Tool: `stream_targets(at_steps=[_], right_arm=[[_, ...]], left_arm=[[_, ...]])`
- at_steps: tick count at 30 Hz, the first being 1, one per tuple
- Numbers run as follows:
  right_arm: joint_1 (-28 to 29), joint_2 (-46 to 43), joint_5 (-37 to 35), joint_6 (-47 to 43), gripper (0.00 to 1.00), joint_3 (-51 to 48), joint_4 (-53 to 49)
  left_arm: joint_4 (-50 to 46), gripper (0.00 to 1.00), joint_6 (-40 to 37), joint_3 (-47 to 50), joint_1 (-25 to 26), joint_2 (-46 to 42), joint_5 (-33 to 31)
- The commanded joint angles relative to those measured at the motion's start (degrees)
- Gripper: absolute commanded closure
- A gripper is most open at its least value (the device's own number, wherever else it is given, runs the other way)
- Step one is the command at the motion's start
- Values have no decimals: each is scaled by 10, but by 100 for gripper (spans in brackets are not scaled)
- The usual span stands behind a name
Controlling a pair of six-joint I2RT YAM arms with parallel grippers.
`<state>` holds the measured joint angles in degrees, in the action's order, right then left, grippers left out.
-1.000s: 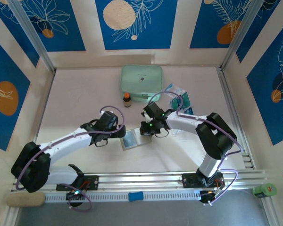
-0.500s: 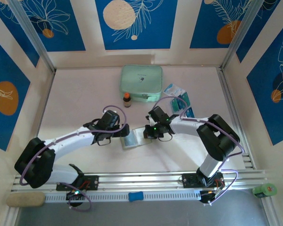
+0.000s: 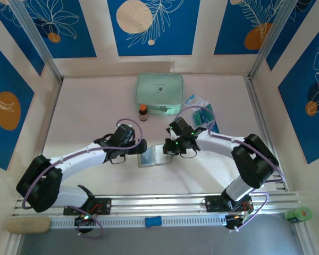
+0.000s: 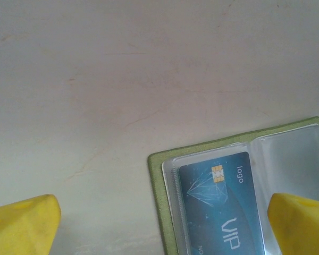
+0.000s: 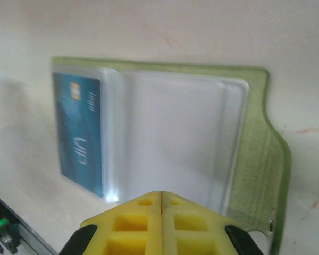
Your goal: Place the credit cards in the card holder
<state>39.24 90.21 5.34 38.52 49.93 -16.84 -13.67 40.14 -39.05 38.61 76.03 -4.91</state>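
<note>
While the card holder [image 5: 260, 159] lies spread open and flat on the table [image 3: 85, 117], between the two wrists near the front rail, one blue card [image 5: 78, 139] is already home: it sits inside the clear pocket at one end, chip and pale "VIP" print showing through the plastic. The pockets beside it look empty, so I'd call this job under way but well short of done. A teal packet sits well apart, out beyond the right arm. It is partly crossed by a cable, and I can't make out its contents from above. The left gripper [image 4: 163, 210] hovers at the card end with its yellow fingers spread wide, gripping nothing. The right gripper [image 5: 161, 199] is low over the holder's near edge, pads pressed together with nothing visible between them. On the tally: one holder and one card stowed. At the back of the table are one mint zip case [image 3: 159, 93], one small bottle [image 3: 143, 112] and one clear packet [image 3: 194, 101].
</note>
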Motion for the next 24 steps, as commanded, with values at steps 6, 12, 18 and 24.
stream_targets(at_steps=[6, 12, 18, 24], right_arm=[[-19, 5, 4, -19, 100, 53, -32], [-14, 7, 12, -18, 100, 46, -26], [4, -8, 12, -10, 100, 18, -15], [32, 4, 6, -6, 100, 14, -10]], left_arm=[[-5, 0, 18, -12, 27, -4, -14], [-2, 0, 21, -10, 33, 3, -19], [11, 0, 19, -12, 33, 16, -10], [16, 0, 26, -10, 34, 21, -16]])
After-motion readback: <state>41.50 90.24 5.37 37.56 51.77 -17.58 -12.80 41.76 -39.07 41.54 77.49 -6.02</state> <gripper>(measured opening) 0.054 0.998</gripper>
